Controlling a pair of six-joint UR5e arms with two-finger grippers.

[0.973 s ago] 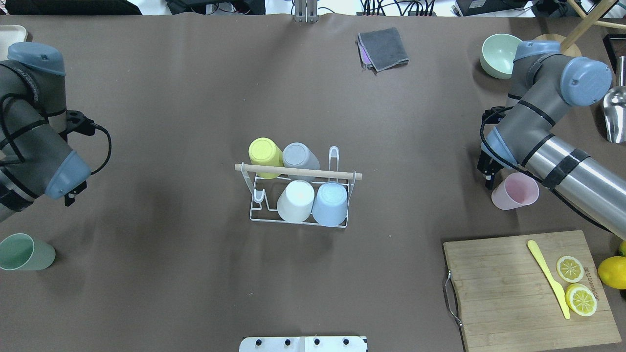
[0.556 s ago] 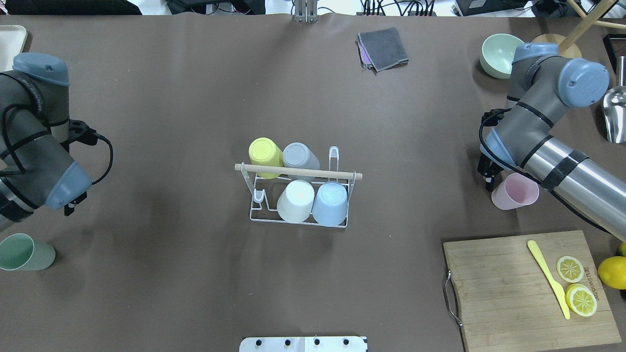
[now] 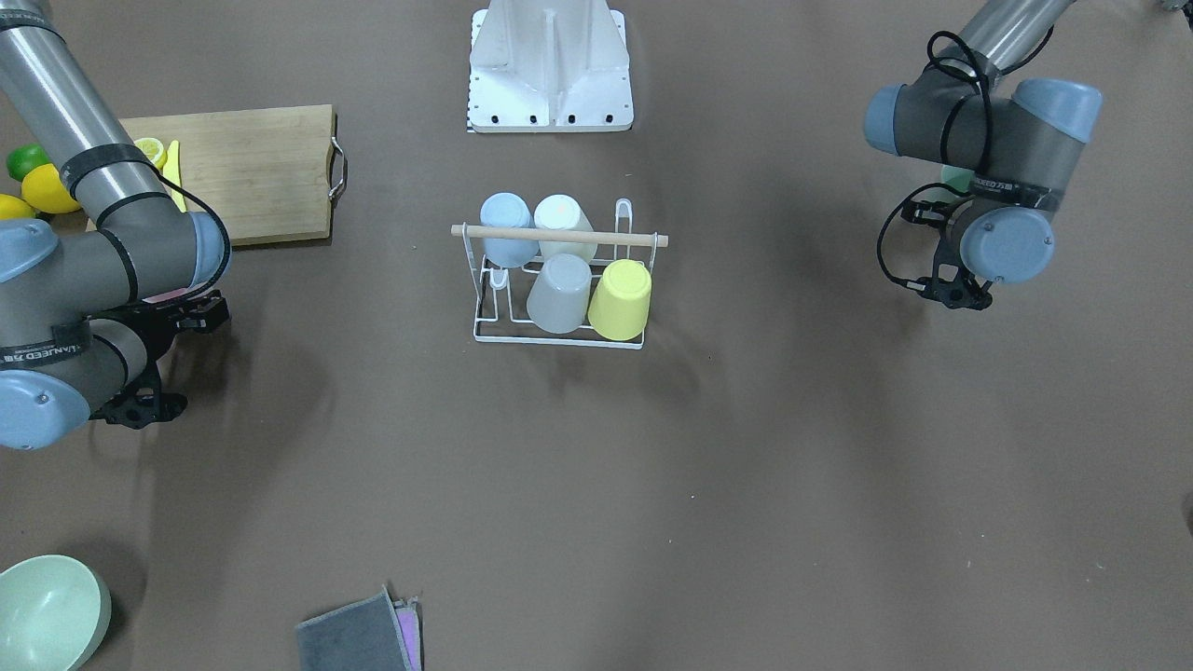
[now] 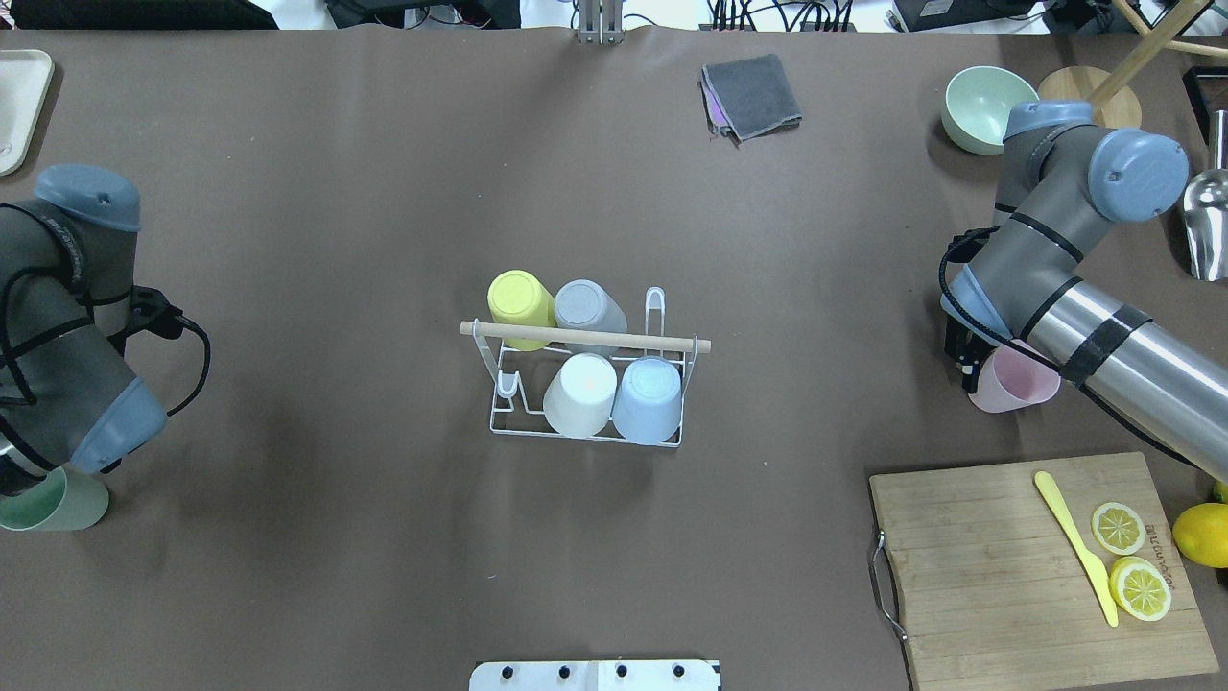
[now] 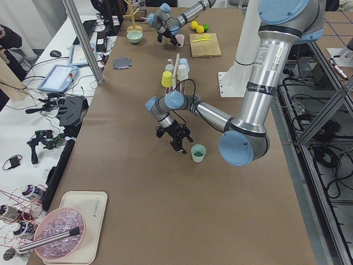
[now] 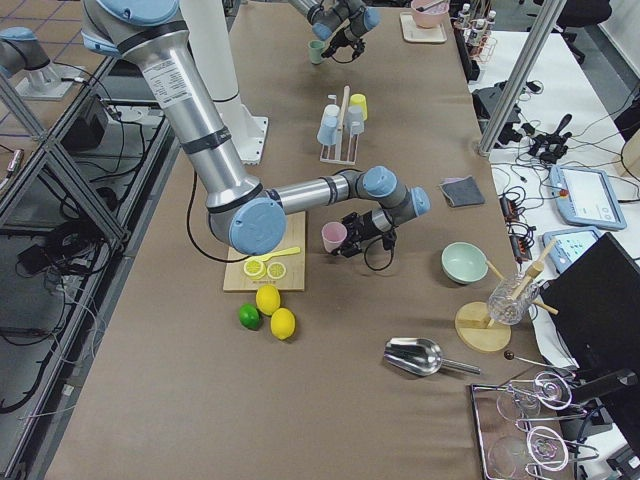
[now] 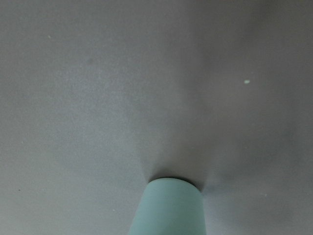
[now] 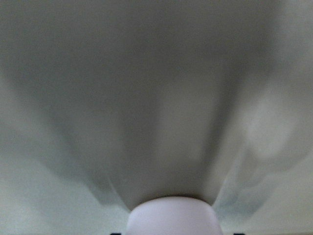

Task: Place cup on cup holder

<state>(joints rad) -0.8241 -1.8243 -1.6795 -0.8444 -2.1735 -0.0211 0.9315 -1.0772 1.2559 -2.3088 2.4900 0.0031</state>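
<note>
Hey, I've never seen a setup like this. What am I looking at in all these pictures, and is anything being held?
The machine is a two-armed robot at a brown table, and each arm ends in a two-finger gripper. One camera looks down from behind the robot and one faces it from across the table. Two more watch from the table's ends, and a small one sits on each wrist.

In the middle stands a white wire cup holder with four cups upside down on its pegs. The left gripper is next to a green cup, and the right gripper is beside a pink cup. Both cups seem to stand on the table, and neither gripper is closed.

Also there are a cutting board with lemon slices, a green bowl and a grey cloth.
</note>
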